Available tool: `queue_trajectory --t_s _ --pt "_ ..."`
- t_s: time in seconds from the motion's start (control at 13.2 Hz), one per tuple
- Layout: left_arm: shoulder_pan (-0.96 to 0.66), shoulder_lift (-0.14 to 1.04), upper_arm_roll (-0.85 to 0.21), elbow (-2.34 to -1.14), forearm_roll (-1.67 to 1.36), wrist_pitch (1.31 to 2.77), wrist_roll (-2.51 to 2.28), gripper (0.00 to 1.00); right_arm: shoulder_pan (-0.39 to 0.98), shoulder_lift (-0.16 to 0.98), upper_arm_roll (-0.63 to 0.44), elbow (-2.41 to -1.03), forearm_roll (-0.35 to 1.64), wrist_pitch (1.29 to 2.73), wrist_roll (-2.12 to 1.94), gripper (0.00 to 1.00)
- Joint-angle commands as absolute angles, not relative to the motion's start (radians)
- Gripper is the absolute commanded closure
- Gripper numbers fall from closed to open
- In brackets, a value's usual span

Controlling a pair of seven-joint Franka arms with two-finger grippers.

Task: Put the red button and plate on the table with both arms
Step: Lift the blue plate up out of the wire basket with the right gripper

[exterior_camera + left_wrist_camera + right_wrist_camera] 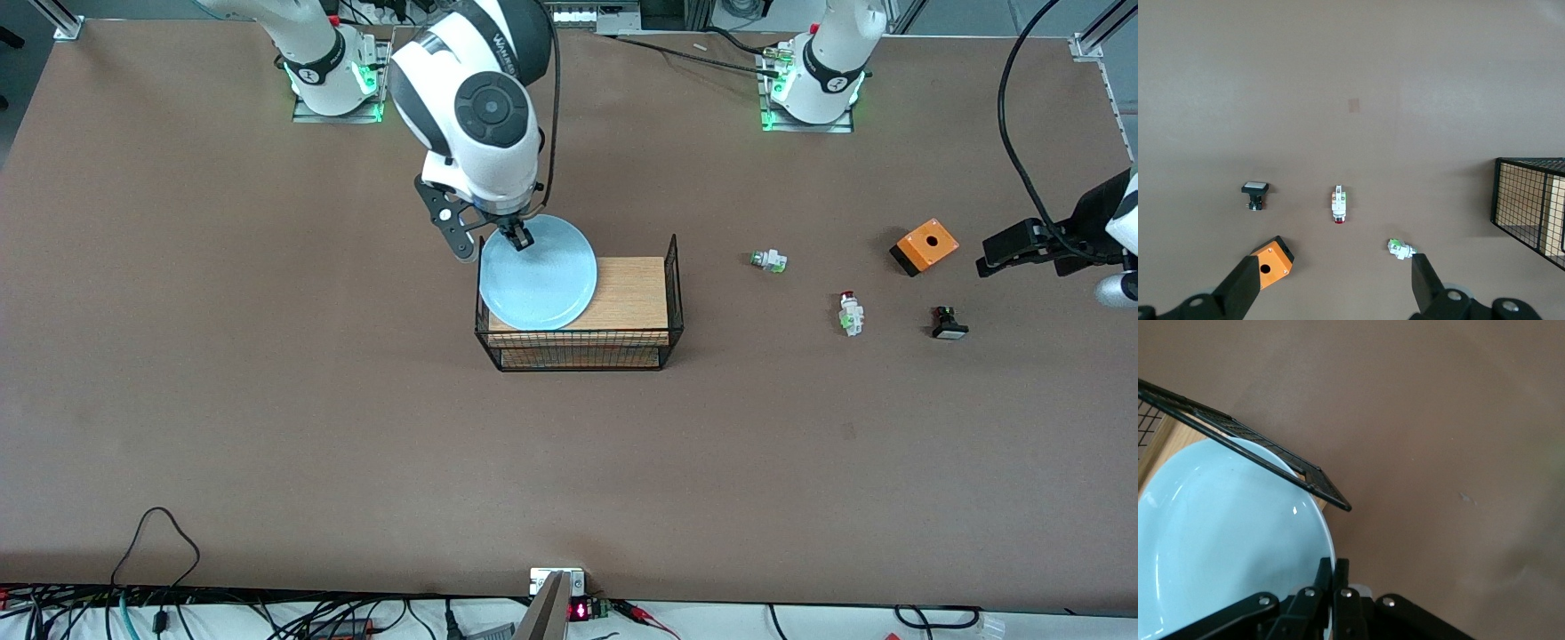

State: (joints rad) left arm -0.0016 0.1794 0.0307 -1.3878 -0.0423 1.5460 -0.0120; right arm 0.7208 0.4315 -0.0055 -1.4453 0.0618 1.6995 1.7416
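The light-blue plate (538, 271) lies on the wooden top of the black wire rack (582, 342) and overhangs the rack's long side toward the arms' bases. My right gripper (518, 236) is shut on the plate's rim; the right wrist view shows the fingers (1333, 570) pinching the rim of the plate (1225, 540). The red button (851, 313) lies on the table (267, 400), toward the left arm's end. My left gripper (996, 253) is open and empty in the air beside the orange box. In the left wrist view the red button (1339, 205) lies ahead of the open left gripper (1335, 267).
A white part with a green cap (768, 260) lies between the rack and the red button. An orange box (925, 246) and a black-bodied button (949, 324) lie near the left gripper. In the left wrist view these are the green-capped part (1400, 248), box (1271, 261), black button (1255, 193) and rack (1528, 200).
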Motion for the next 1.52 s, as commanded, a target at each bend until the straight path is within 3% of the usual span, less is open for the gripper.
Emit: queue_trajectory --t_s 0.0,0.53,1.06,1.44 --pt "-0.009 0.160 0.037 -1.405 -0.044 1.584 0.002 0.00 0.674 0.400 -0.009 -1.451 0.121 1.666 1.755 1.00" --pt "-0.005 0.062 0.038 -1.551 -0.041 1.637 -0.014 0.00 0.617 0.411 -0.005 -1.348 0.212 1.695 1.943 1.00" --pt "-0.005 0.058 0.038 -1.552 -0.041 1.621 -0.003 0.00 0.512 0.403 -0.006 -1.324 0.426 1.701 1.987 1.00" --pt "-0.003 0.061 0.048 -1.552 -0.041 1.620 -0.003 0.00 0.546 0.408 0.002 -1.325 0.423 1.724 2.005 1.00"
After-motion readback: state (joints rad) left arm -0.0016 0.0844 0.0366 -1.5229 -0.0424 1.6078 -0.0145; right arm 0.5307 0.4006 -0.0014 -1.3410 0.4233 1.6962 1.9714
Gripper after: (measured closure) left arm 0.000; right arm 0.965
